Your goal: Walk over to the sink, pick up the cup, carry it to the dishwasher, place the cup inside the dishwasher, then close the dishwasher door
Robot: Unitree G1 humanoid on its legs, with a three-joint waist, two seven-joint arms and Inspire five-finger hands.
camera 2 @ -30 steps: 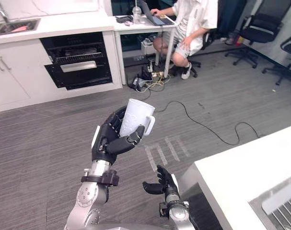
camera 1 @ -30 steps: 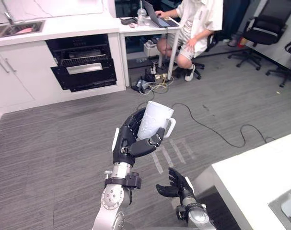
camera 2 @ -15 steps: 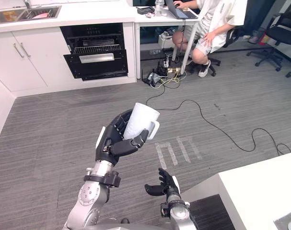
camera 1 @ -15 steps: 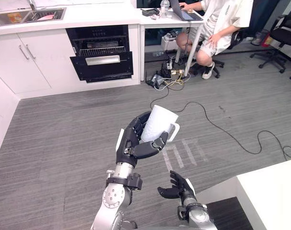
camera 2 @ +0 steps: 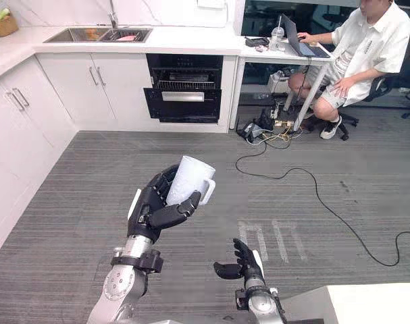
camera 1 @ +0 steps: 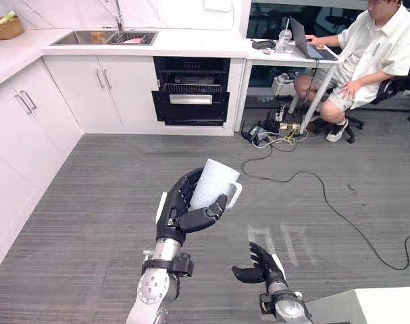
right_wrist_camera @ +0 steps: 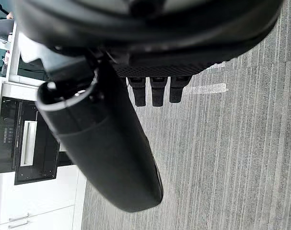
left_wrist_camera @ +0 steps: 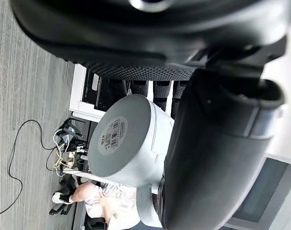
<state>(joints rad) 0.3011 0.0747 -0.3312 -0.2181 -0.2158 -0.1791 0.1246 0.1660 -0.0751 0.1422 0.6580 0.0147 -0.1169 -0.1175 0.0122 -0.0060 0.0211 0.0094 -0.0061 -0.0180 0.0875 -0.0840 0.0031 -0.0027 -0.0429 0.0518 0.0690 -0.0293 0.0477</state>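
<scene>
- 1 white handled ceramic cup (camera 1: 213, 183)
- 1 black built-in dishwasher (camera 1: 191, 106)
- 1 steel sink (camera 1: 69, 42)
- 1 woven basket (camera 1: 5, 28)
- 1 open grey laptop (camera 1: 299, 40)
- 1 seated person (camera 1: 370, 57)

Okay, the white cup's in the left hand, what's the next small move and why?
Probably a step forward toward the black built-in dishwasher: the left hand is curled round the white handled cup, and a stretch of grey floor lies between them.

Lighting is bright, even and diffuse; the grey floor (camera 1: 90, 196) shows only faint, soft shadows. The white countertop (camera 1: 198, 46) glares, near to washed out, while the open dishwasher (camera 1: 190, 94) cavity stays dark. The cup (camera 1: 211, 182) held in my left hand (camera 1: 180, 214) is lit evenly, its base greyer in shade.
</scene>
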